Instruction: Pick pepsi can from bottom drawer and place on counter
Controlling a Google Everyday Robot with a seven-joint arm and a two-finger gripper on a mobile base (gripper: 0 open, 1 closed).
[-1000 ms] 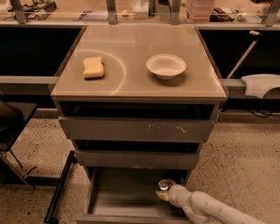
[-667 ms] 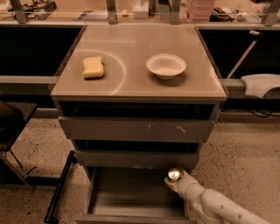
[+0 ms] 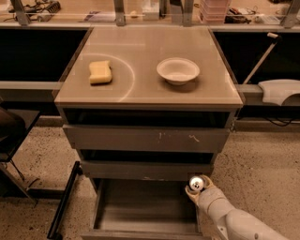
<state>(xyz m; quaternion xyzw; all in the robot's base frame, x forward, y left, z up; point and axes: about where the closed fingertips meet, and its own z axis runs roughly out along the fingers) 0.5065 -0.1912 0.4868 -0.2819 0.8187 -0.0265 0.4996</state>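
The pepsi can (image 3: 196, 182) shows mainly its shiny silver lid, at the back right corner of the open bottom drawer (image 3: 140, 213), just below the middle drawer's face. My gripper (image 3: 197, 188) is shut on the can and holds it above the drawer's right wall, with the pale arm running down to the lower right. The can's dark body is mostly hidden by the fingers. The beige-grey counter (image 3: 140, 86) with its pale arc mark tops the cabinet above.
A yellow sponge (image 3: 100, 71) lies on the counter's left and a white bowl (image 3: 178, 70) on its right. The grey drawer face with white scratches (image 3: 150, 138) sits above. A cluttered ledge with metal posts (image 3: 117, 11) runs behind. A black bar (image 3: 63, 201) leans at the lower left.
My gripper has lifted the can up and to the right, from inside the drawer to its back right corner by the middle drawer face.
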